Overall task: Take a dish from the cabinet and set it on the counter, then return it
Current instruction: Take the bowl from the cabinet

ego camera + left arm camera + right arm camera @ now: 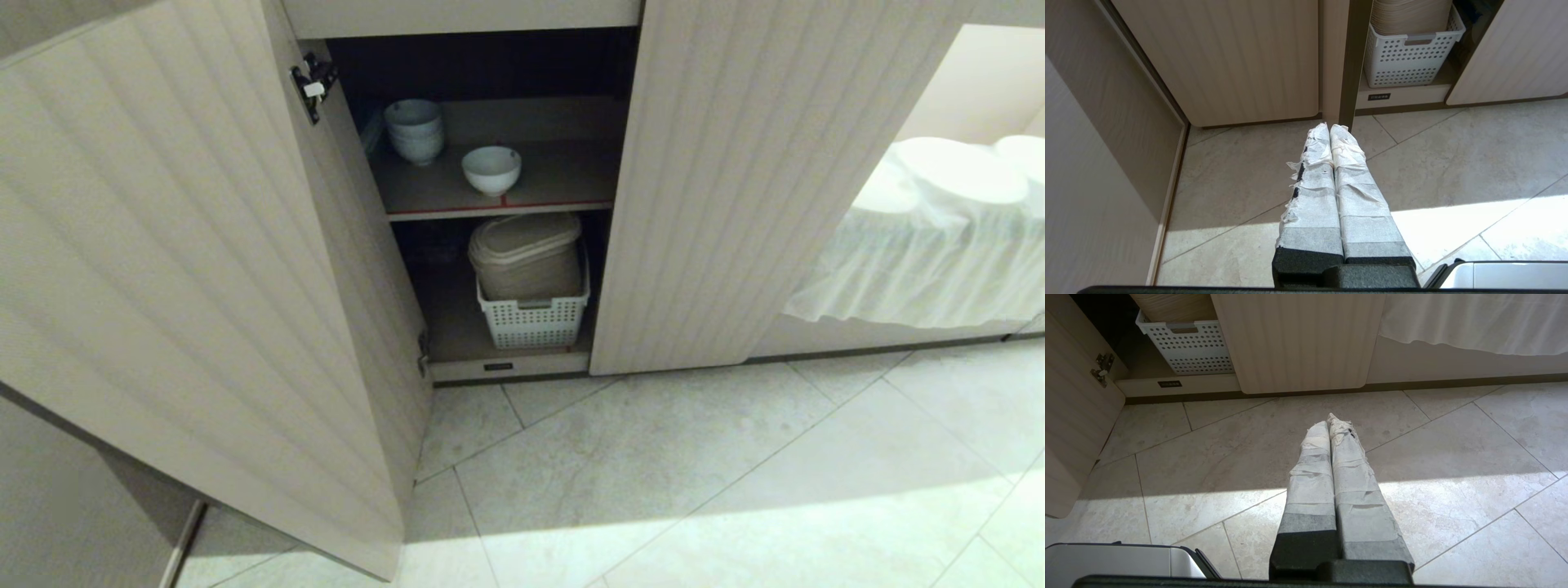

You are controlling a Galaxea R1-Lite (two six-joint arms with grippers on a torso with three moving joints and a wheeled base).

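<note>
Cabinet (702,180): low unit with ribbed beige doors, the landmark for all below; left door (163,269) swung wide toward the camera, right door closed, so the dark interior lies open for a reach.
Floor (694,474): pale stone tiles in front of the cabinet, part sunlit, part in the cabinet's shadow.
Cloth-draped surface (939,245): off to the right of the cabinet, white fabric hanging over its edge; not part of the job, by the look of it.
Bench: not in any view; presumably above the cabinet, out of frame.
Basket (535,314): white, perforated, on the cabinet's bottom shelf, holding a beige lidded container (526,253).
Upper shelf (563,175): brown board inside the cabinet with a red front strip.
Bowl stack (415,131): far left of the upper shelf, against the cabinet's back.
Dish (491,169): single white bowl, upright, near the front edge of the upper shelf, apart from the stack, likely set forward for an easy grasp.
Left hand (1329,127): low over the floor before the cabinet, taped fingers pressed together, nothing between them.
Right hand (1329,418): likewise low over the floor before the cabinet, fingers together, empty.
Stage: judged as the very start, dish not yet taken.
</note>
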